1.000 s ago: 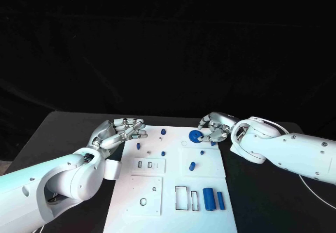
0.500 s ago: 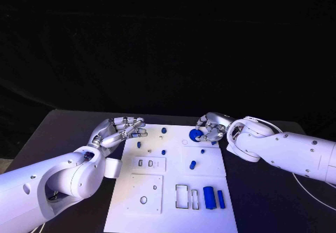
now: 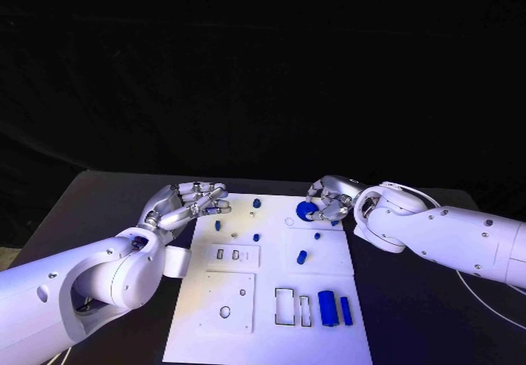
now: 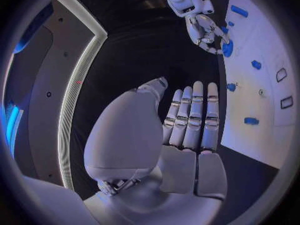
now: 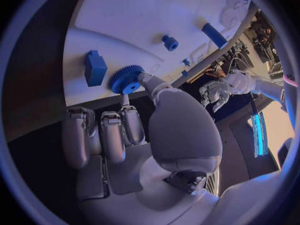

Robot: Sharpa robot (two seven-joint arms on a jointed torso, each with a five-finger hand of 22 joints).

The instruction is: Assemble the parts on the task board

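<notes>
The flat white rectangular task board (image 3: 268, 319) lies in the middle of the black table, and at its far right corner the silver right hand (image 3: 329, 199) pinches a round blue toothed gear (image 3: 305, 211) with a raised hub, seemingly to seat it on a spot there. At the board's far left corner the silver left hand (image 3: 184, 204) hovers with fingers extended, grasping nothing. Smooth blue cylinders (image 3: 327, 309) lie at the board's near right, beside rectangular cut-outs (image 3: 284, 309).
</notes>
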